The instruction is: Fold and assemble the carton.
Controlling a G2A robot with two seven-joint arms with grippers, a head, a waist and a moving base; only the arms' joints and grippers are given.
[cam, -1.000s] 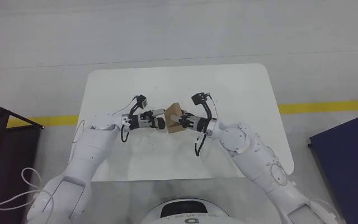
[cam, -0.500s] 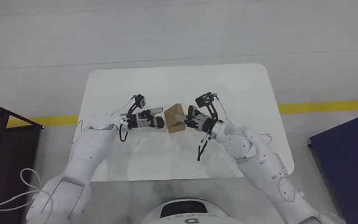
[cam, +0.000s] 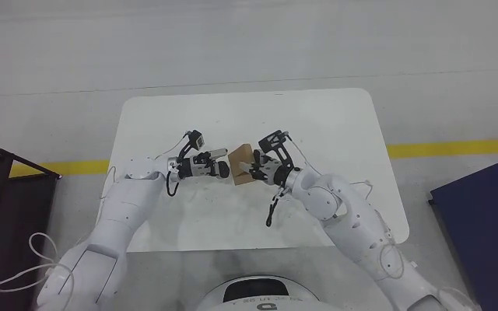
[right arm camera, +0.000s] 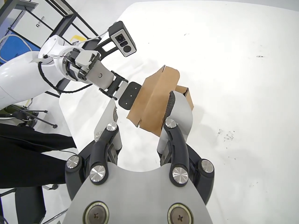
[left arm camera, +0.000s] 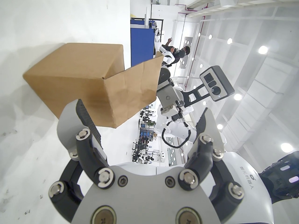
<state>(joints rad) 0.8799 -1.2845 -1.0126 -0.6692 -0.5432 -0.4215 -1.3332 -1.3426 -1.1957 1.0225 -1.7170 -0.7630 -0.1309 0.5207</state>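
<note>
**Carton sits between two spread grippers at mid-table**

Both arms come in from the near edge of the table (cam: 327, 117). Their elbows are out and their forearms angle inward, so the wrists face each other. The left wrist lies low, close to level with the tabletop; the right is higher and angled down.

The left gripper (left arm camera: 143, 115) is spread wide. One of its fingers (left arm camera: 80, 117) lies against the outside of the carton (left arm camera: 77, 78), at a lower corner. The other finger stands well apart from the cardboard.

The right gripper (right arm camera: 143, 108) is spread as well, and a raised flap (right arm camera: 150, 100) of the carton stands in its gap. One finger (right arm camera: 178, 108) touches the flap's side, and the other is just beside the flap's edge. Neither gripper pinches the cardboard.

The carton is brown and only partly formed. It rests on the table near the middle, directly between the two grippers, with the left gripper on its left and the right gripper on its right. The open flap points toward the right gripper.

A few dark scuffs (right arm camera: 224, 134) mark the tabletop near the carton. Beyond the table, a yellow line (cam: 443, 148) runs across the grey floor.
</note>
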